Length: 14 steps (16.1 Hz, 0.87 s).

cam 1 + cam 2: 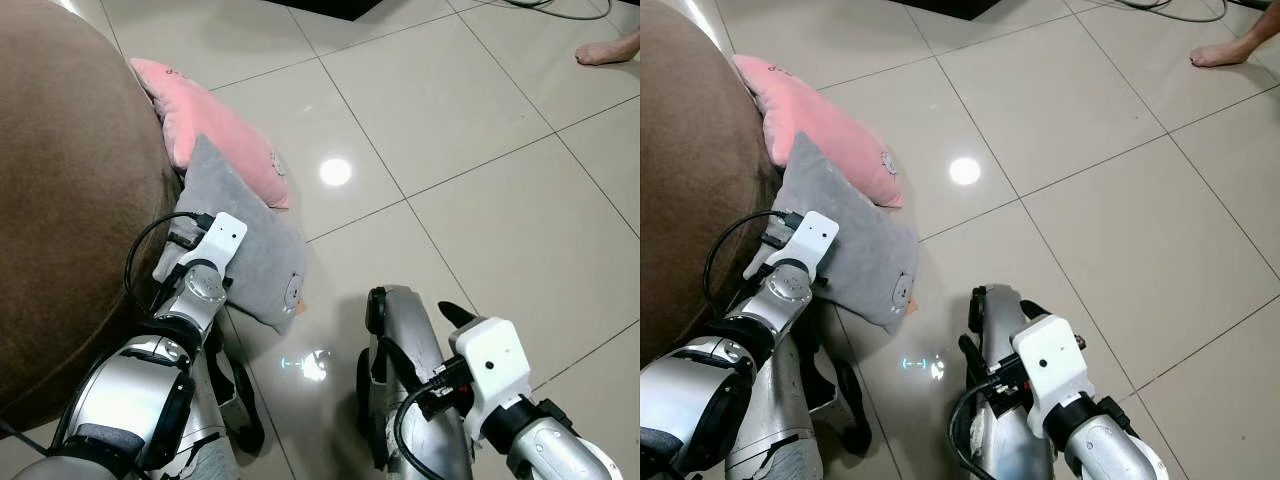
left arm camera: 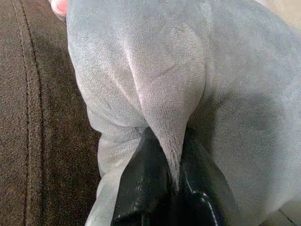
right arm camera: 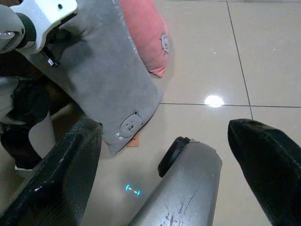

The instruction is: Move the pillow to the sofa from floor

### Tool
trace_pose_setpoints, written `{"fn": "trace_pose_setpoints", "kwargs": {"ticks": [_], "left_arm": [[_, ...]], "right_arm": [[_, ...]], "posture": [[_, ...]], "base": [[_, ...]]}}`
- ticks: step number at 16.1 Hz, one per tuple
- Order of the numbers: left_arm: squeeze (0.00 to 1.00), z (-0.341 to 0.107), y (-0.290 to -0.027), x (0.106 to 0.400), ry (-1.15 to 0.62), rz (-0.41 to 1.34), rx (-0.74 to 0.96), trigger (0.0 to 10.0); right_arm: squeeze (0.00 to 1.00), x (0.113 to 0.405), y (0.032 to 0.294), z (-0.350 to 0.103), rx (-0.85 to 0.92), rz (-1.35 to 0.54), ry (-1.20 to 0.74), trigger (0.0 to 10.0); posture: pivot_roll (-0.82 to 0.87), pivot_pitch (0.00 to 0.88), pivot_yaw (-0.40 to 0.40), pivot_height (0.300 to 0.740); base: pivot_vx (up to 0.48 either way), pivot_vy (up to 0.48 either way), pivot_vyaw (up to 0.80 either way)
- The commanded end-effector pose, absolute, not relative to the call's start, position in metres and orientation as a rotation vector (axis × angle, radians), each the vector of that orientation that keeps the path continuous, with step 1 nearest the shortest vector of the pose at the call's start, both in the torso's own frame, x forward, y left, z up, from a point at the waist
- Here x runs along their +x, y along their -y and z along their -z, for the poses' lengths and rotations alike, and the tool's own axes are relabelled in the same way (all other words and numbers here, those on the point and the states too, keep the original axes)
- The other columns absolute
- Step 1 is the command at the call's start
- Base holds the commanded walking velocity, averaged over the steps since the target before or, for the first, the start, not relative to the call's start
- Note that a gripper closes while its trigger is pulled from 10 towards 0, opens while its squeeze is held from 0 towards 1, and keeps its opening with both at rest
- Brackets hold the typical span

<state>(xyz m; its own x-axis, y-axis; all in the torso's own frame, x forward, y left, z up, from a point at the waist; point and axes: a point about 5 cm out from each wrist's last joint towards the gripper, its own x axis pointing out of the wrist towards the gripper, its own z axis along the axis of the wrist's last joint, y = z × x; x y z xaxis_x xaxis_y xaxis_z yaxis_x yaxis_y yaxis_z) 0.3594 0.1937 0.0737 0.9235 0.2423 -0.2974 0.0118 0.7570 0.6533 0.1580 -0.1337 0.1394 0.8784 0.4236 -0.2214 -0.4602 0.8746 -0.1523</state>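
Now the left gripper (image 2: 174, 188) pinches a soft fold of the grey pillow (image 1: 245, 245).

Low and left of the middle in the head views, the grey pillow leans on the brown sofa (image 1: 60, 200), its bottom corner on the tile floor (image 1: 480, 150). It looks soft, light and floppy, so an edge fold is a good place to hold. A pink pillow (image 1: 210, 125) lies just behind it. The right gripper (image 3: 164, 155) hangs wide open, holding nothing.
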Motion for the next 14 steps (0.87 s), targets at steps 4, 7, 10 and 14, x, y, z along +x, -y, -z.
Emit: {"fn": "trace_pose_setpoints", "kwargs": {"ticks": [4, 7, 10, 14], "left_arm": [[0.00, -0.065, -0.191, 0.355, -0.416, -0.099, 0.671, 0.0], [0.00, -0.064, -0.184, 0.355, -0.406, -0.077, 0.624, 0.0], [0.00, -0.076, -0.153, 0.364, -0.324, 0.035, 0.392, 0.0], [0.00, -0.108, -0.131, 0.380, -0.181, 0.123, 0.147, 0.0]], "right_arm": [[0.00, 0.158, 0.134, -0.135, -0.206, -0.465, -0.192, 10.0], [0.00, 0.163, 0.135, -0.132, -0.208, -0.442, -0.176, 10.0], [0.00, 0.175, 0.139, -0.132, -0.219, -0.365, -0.136, 10.0], [0.00, 0.182, 0.150, -0.135, -0.241, -0.224, -0.073, 10.0]], "posture": [[-0.32, 0.352, -0.051, 0.515], [-0.30, 0.321, -0.028, 0.515], [-0.25, 0.260, 0.025, 0.515], [-0.21, 0.164, 0.060, 0.515]], "base": [[0.000, 0.000, 0.00], [0.000, 0.000, 0.00], [0.000, 0.000, 0.00], [0.000, 0.000, 0.00]]}}
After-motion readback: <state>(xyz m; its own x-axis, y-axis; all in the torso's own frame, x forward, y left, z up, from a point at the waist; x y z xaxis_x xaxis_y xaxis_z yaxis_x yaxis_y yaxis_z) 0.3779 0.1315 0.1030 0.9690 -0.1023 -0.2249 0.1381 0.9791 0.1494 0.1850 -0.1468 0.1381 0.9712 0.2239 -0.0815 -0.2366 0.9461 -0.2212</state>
